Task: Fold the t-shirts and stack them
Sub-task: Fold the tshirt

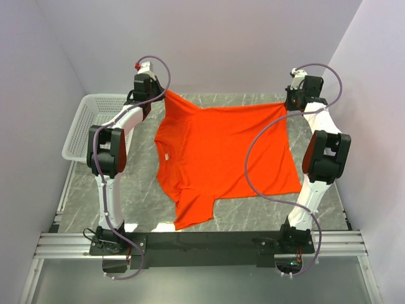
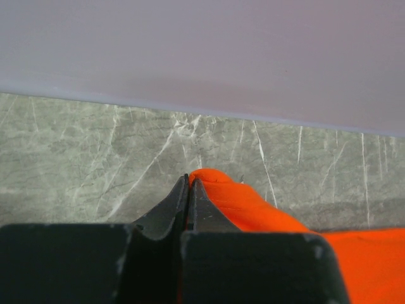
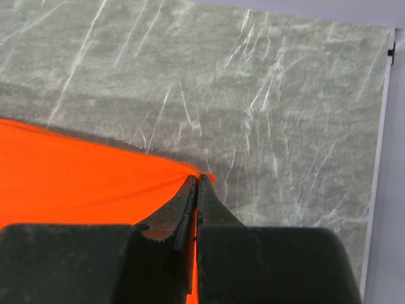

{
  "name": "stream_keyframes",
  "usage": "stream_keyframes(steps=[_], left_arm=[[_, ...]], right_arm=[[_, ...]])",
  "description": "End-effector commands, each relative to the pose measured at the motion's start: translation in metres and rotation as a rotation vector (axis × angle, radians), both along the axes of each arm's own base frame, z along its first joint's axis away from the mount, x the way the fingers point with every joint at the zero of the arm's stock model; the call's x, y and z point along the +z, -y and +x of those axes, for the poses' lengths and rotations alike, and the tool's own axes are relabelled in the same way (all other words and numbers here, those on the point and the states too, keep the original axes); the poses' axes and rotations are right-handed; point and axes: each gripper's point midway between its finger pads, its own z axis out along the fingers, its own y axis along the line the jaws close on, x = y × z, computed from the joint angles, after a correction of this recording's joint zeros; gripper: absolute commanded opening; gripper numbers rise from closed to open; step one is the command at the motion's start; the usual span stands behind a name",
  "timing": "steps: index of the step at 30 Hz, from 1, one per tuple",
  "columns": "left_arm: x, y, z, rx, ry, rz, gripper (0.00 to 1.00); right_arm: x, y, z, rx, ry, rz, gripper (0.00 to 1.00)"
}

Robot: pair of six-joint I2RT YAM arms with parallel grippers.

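Both arms reach to the far edge of the desk (image 1: 139, 190), one toward each far corner.

The left gripper (image 2: 188, 181) has its jaws pressed together on a bunched point of the orange-red t-shirt (image 1: 228, 152), at the far sleeve or shoulder. The right gripper (image 3: 197, 180) is likewise clamped on cloth, at the far hem corner. Neither wrist view shows a gap between the fingers.

The garment lies opened out over the middle of the desk. Its far edge is drawn fairly taut between the two grips and appears raised slightly off the surface, to judge by the shadow under it in the right wrist view. The neck label (image 1: 164, 156) faces the left edge and the hem runs along the right side, so the long axis, collar to hem, runs left to right, roughly parallel to the line between the jaws. All the free cloth hangs toward the near edge from both grippers. The near sleeve (image 1: 193, 212) juts toward the near edge.

Assessment: neither arm is better placed. The left arm has the collar end and the right has the hem end, so a lengthwise fold would call for both to travel together toward the near edge. No fold is made yet.

The surface is grey, marble-patterned, flat and smooth. A white mesh basket (image 1: 79, 130) sits at the far left corner — beside the left arm, apart from the shirt. Plain pale walls (image 1: 221, 44) close in the far, left and right sides.
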Motion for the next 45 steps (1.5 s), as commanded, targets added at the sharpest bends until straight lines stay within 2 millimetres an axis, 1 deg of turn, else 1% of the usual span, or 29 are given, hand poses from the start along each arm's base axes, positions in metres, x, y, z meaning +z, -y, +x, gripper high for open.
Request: stream_keyframes(steps=[1, 6, 7, 9, 10, 11, 12, 13, 14, 15, 16, 17, 19, 20, 21, 22, 23, 25, 27, 28, 29, 31, 33, 37, 39, 42, 43, 45], left_arm=[[0.044, 0.005, -0.001, -0.037, 0.083, -0.015, 0.01], [0.044, 0.009, -0.013, -0.085, 0.083, -0.002, 0.01], [0.040, 0.012, -0.018, -0.105, 0.073, -0.003, 0.01], [0.048, 0.015, -0.024, -0.129, 0.088, -0.004, 0.01], [0.041, 0.016, -0.029, -0.140, 0.072, -0.002, 0.01], [0.048, 0.016, -0.033, -0.151, 0.083, -0.003, 0.01], [0.051, 0.017, -0.037, -0.158, 0.091, -0.002, 0.01], [0.044, 0.018, -0.043, -0.161, 0.076, -0.001, 0.01], [0.056, 0.016, -0.048, -0.159, 0.099, -0.003, 0.01], [0.059, 0.016, -0.052, -0.160, 0.106, -0.007, 0.01], [0.055, 0.015, -0.057, -0.160, 0.101, -0.007, 0.01], [0.064, 0.015, -0.061, -0.163, 0.116, -0.010, 0.01], [0.063, 0.016, -0.068, -0.173, 0.111, -0.014, 0.01], [0.069, 0.016, -0.072, -0.178, 0.121, -0.018, 0.01], [0.070, 0.018, -0.075, -0.184, 0.122, -0.020, 0.01], [0.065, 0.017, -0.078, -0.185, 0.109, -0.021, 0.01], [0.066, 0.019, -0.081, -0.191, 0.110, -0.024, 0.01], [0.060, 0.022, -0.086, -0.201, 0.095, -0.024, 0.01], [0.058, 0.024, -0.090, -0.210, 0.088, -0.025, 0.01], [0.054, 0.024, -0.093, -0.213, 0.078, -0.024, 0.01], [0.055, 0.026, -0.095, -0.215, 0.079, -0.023, 0.01], [0.052, 0.028, -0.098, -0.225, 0.071, -0.021, 0.01], [0.049, 0.030, -0.101, -0.232, 0.060, -0.017, 0.01], [0.047, 0.033, -0.105, -0.243, 0.050, -0.015, 0.01], [0.049, 0.033, -0.108, -0.246, 0.056, -0.012, 0.01], [0.050, 0.033, -0.114, -0.249, 0.056, -0.006, 0.01], [0.047, 0.033, -0.117, -0.251, 0.049, -0.006, 0.01], [0.050, 0.032, -0.121, -0.247, 0.052, 0.000, 0.01]], right_arm=[[0.010, 0.003, 0.012, 0.006, 0.029, -0.024, 0.00], [0.007, 0.003, 0.013, 0.014, 0.021, -0.034, 0.00], [0.006, 0.003, 0.013, 0.017, 0.019, -0.033, 0.00], [0.005, 0.002, 0.012, 0.021, 0.015, -0.029, 0.00], [0.005, 0.002, 0.011, 0.022, 0.013, -0.028, 0.00], [0.002, 0.001, 0.010, 0.025, 0.008, -0.025, 0.00], [0.002, 0.001, 0.009, 0.025, 0.006, -0.025, 0.00], [0.003, 0.000, 0.008, 0.025, 0.009, -0.025, 0.00], [0.001, 0.000, 0.007, 0.025, 0.005, -0.024, 0.00], [0.001, 0.000, 0.006, 0.025, 0.005, -0.024, 0.00], [0.000, 0.000, 0.005, 0.023, 0.003, -0.025, 0.00], [0.000, 0.001, 0.004, 0.023, 0.003, -0.026, 0.00], [0.000, 0.002, 0.003, 0.021, -0.001, -0.025, 0.00], [-0.001, 0.000, 0.002, 0.026, -0.004, -0.021, 0.00], [-0.002, -0.001, 0.001, 0.029, -0.006, -0.018, 0.00], [0.002, -0.002, 0.001, 0.032, 0.003, -0.015, 0.00], [0.000, -0.004, 0.000, 0.038, 0.006, -0.009, 0.00], [0.003, -0.006, -0.002, 0.045, 0.017, -0.002, 0.00], [0.006, -0.009, -0.003, 0.055, 0.021, 0.010, 0.00], [0.007, -0.011, -0.004, 0.059, 0.025, 0.014, 0.00], [0.006, -0.011, -0.005, 0.060, 0.022, 0.018, 0.00], [0.006, -0.013, -0.007, 0.065, 0.020, 0.022, 0.00], [0.010, -0.014, -0.008, 0.069, 0.031, 0.025, 0.00], [0.009, -0.014, -0.014, 0.067, 0.034, 0.023, 0.00], [0.010, -0.011, -0.015, 0.059, 0.039, 0.026, 0.00], [0.011, -0.006, -0.017, 0.041, 0.037, 0.026, 0.00], [0.009, -0.006, -0.018, 0.039, 0.033, 0.026, 0.00], [0.009, -0.004, -0.018, 0.030, 0.032, 0.023, 0.00]])
